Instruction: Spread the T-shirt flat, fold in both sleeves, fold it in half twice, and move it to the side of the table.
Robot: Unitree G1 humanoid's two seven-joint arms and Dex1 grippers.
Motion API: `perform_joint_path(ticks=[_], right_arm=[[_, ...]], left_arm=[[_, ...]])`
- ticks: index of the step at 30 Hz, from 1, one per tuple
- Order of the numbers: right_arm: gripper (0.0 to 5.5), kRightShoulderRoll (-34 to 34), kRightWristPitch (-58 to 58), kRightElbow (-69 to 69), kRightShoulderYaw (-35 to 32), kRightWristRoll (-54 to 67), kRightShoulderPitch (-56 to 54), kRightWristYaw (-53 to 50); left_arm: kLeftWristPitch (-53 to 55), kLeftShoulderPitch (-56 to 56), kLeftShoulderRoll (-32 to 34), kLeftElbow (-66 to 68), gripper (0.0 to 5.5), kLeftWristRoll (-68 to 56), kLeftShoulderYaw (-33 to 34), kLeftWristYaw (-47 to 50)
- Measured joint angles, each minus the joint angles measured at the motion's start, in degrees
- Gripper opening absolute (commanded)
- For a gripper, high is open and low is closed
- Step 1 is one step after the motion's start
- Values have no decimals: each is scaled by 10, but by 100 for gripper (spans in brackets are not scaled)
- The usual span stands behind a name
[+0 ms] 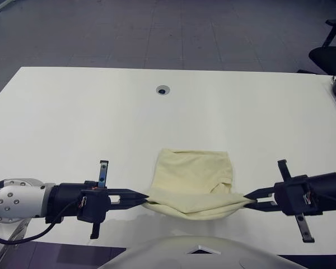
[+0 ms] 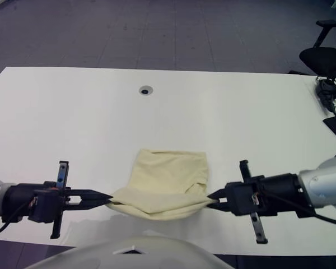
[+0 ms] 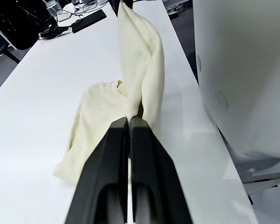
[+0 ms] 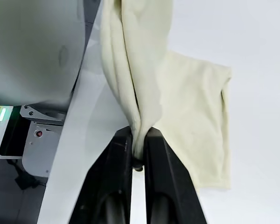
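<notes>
Black fingers of the left gripper (image 1: 144, 197) are clamped on the left near corner of the pale yellow T-shirt (image 1: 193, 176). The folded shirt sits by the near edge of the white table (image 1: 73, 117), its far part lying flat and its near fold stretched between both grippers. Beyond it is a round cable hole (image 1: 163, 89). The right gripper (image 1: 250, 199) pinches the right near corner. A black chair (image 1: 330, 56) stands far right.

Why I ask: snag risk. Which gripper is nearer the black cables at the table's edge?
Right. The right gripper grips the T-shirt on the side toward the cables; the left gripper grips its opposite end, farther away.
</notes>
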Motion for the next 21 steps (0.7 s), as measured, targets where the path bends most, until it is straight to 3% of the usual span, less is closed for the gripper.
perform_joint_path(ticks=[9,16,21], right_arm=[[16,-3,83,117,213,-19,-136,-28],[16,58,94,211,320,-96,-218,-64],[16,96,104,256,356,-128,-271,-79]], left_arm=[[20,-186,-93,165,0,117,-140,67],[23,-248,-141,239,0,176,-194,91],[24,-273,-171,271,0,213,-220,112]])
